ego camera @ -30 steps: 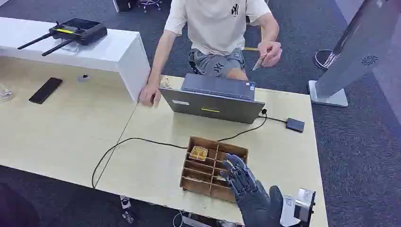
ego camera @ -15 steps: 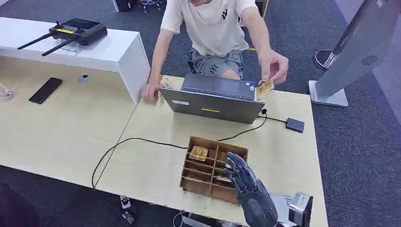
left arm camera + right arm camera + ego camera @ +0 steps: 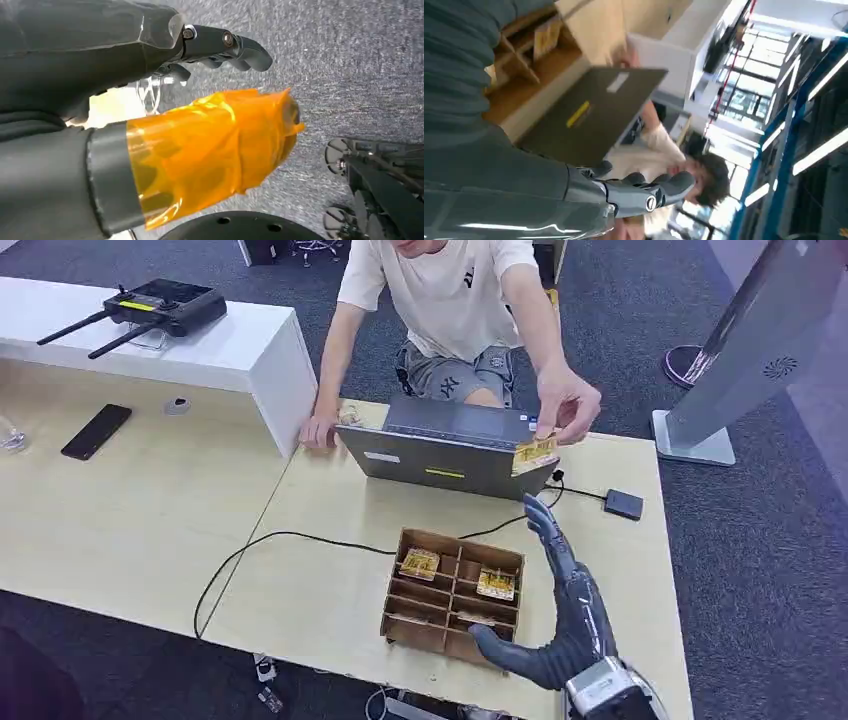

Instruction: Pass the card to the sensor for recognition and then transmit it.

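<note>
The right hand (image 3: 560,605) had lifted off the wooden tray (image 3: 452,597), fingers spread and empty, reaching toward the person's lowered card (image 3: 535,454).

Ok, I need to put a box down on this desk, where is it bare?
Bare wood lies left of the wooden tray, between the black cable and the phone. It is crowded around the laptop, where the person's hand and the robot's right hand meet.

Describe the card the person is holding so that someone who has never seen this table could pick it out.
On the pale wooden table an open grey laptop faces the seated person. Over its right corner the person's hand holds out a yellow card, just beyond the robot's right hand. The two similar yellow cards lie flat in the wooden divided box; this one is in the air.
</note>
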`<state>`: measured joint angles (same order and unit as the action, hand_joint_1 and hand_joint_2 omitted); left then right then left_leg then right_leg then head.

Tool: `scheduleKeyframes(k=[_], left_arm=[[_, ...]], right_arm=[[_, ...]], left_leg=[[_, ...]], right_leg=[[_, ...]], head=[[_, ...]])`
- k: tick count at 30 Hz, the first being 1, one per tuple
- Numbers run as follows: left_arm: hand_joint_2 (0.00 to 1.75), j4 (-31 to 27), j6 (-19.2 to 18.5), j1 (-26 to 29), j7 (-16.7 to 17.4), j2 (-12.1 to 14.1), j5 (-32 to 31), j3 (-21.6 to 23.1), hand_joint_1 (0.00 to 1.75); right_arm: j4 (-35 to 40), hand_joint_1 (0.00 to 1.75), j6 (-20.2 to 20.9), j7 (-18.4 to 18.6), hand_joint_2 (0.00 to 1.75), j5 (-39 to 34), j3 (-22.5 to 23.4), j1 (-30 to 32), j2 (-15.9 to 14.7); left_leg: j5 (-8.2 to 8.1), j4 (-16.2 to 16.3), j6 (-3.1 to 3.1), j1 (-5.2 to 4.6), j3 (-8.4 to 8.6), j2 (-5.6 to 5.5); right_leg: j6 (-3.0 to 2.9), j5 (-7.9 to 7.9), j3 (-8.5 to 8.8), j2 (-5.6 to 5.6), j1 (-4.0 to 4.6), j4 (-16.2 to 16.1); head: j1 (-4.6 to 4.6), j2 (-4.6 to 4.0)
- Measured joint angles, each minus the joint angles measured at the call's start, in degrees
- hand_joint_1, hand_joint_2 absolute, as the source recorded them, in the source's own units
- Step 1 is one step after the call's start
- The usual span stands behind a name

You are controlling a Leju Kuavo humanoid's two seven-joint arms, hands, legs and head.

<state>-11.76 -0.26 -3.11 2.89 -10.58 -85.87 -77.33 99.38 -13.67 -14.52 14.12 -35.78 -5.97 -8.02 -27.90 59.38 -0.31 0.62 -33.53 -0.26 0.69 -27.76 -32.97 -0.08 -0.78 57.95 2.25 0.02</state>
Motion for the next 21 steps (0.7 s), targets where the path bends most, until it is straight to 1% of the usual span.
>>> scheduleKeyframes(k=[2,5,6,12,18,21], left_arm=[[0.0,0.02,-0.35,-0.1,0.0,0.2,-0.79,0.7,0.0],[0.0,0.0,-0.96,-0.41,0.15,0.44,-1.97,2.09,0.0],[0.0,0.02,-1.07,-0.57,0.17,0.48,-2.21,2.54,0.0],[0.0,0.02,-1.53,-1.04,0.28,0.66,-3.22,4.64,0.0],[0.0,0.17,-2.1,-1.2,0.52,1.07,-3.96,6.89,0.0],[0.0,0.24,-2.3,-1.26,0.59,1.14,-3.98,7.67,0.0]], right_arm=[[-0.04,0.0,-1.98,1.72,1.75,5.46,0.22,-1.83,0.0],[-1.02,0.0,-7.22,4.74,1.75,18.68,0.65,-5.87,0.74],[-1.47,0.0,-8.54,5.34,1.75,21.84,0.88,-6.88,1.03],[-6.21,0.0,-14.24,8.45,1.75,36.09,1.53,-12.3,2.73],[-13.97,0.0,-17.56,11.96,1.75,48.96,1.4,-17.83,3.37],[-17.84,0.0,-18.65,12.68,1.75,52.17,1.2,-19.94,3.69]], left_leg=[[0.01,0.0,0.0,0.0,-0.01,0.0],[0.02,0.0,-0.01,0.0,0.03,0.06],[0.02,0.0,-0.01,0.01,0.04,0.04],[0.06,0.0,-0.01,0.01,0.03,0.04],[0.06,0.0,-0.01,0.0,0.03,0.03],[0.06,0.0,-0.01,0.0,0.03,0.02]], right_leg=[[-0.02,0.02,0.01,0.0,0.0,0.01],[-0.09,0.08,0.0,0.05,0.0,0.02],[-0.09,0.07,0.01,0.03,0.01,0.02],[-0.09,0.08,0.01,0.03,0.01,0.03],[-0.09,0.08,0.01,0.03,0.01,0.03],[-0.09,0.08,0.02,0.02,0.01,0.03]], head=[[0.0,0.0],[0.0,0.0],[0.0,0.0],[0.0,0.0],[-0.02,0.0],[0.0,0.0]])
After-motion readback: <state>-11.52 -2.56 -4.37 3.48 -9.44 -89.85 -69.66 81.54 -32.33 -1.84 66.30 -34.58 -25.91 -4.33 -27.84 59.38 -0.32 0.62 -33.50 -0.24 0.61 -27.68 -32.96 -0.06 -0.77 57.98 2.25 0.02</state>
